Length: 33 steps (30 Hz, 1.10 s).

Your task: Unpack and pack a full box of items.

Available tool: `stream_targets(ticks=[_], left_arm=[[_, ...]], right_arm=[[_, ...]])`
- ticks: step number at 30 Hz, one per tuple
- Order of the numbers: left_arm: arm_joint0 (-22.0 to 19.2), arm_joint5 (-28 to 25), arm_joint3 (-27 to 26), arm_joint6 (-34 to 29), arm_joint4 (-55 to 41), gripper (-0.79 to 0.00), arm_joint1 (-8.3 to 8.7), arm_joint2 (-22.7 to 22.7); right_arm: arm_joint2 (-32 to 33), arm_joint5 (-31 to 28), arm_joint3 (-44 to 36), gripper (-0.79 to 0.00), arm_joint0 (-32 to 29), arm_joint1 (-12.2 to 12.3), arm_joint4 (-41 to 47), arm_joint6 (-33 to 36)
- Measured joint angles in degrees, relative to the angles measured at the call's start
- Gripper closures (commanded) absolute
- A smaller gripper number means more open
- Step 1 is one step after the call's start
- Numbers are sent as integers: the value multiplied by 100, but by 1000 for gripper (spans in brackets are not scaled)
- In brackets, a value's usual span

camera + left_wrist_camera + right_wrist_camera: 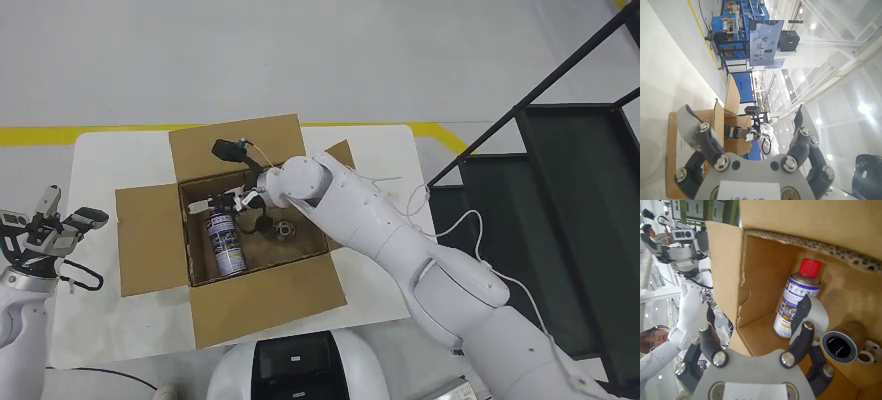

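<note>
Right end effector (222, 203), fingers apart, hung nearer; the spray can (226, 248) lay at its 6 o'clock, axis 12-to-6.

Open cardboard box (235, 145) holds lying spray can (225, 245); metal cylinder (284, 230) beside.

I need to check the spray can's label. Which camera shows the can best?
The right wrist view: the spray can lies close, red cap and label clear, partly behind one of the fingers. The top view shows the can small, lying in the box. The left wrist view faces the box's outer wall.
</note>
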Motion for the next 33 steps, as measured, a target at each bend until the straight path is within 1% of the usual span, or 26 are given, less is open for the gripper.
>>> stream_targets(ticks=[4,5,7,8,11,13,14,18,22,26,29,31,33], left_arm=[[26,24,-51,-7,183,-785,2,23],[38,-45,-56,-44,356,-785,7,23],[43,-166,-19,-144,554,-785,12,29],[31,-238,24,-275,650,-785,20,29],[-54,-416,241,-749,883,-785,55,14],[-150,-486,395,-1075,948,-785,75,34],[-217,-478,469,-1335,869,-785,84,61],[-432,-270,663,-2202,426,-785,119,90],[-653,-93,734,-2561,169,-785,132,116],[-756,282,555,-2988,-443,-785,120,177],[-785,539,329,-3229,-728,-785,99,328],[-804,562,176,-3253,-665,-785,78,489],[-836,587,0,-3197,-588,-785,46,717]], right_arm=[[634,138,-1226,-785,-574,422,-448,-72],[877,237,-1725,-785,-836,565,-617,-46],[1272,408,-2527,-785,-1292,775,-888,59],[1538,521,-3060,-785,-1622,903,-1050,159],[2177,716,-4243,-785,-2420,1153,-1342,374],[2517,717,-4812,-785,-2840,1258,-1405,433],[2731,678,-5121,-785,-3095,1314,-1395,444],[3371,729,-5853,-785,-3852,1452,-1364,288],[3917,995,-6374,-785,-4593,1545,-1511,-201],[4404,1347,-6777,-785,-5371,1603,-1664,-884],[4629,1462,-6932,-785,-5841,1622,-1681,-1343],[4685,1391,-7010,-785,-6059,1629,-1706,-1580],[4712,1192,-7104,-785,-6253,1638,-1776,-1809]])
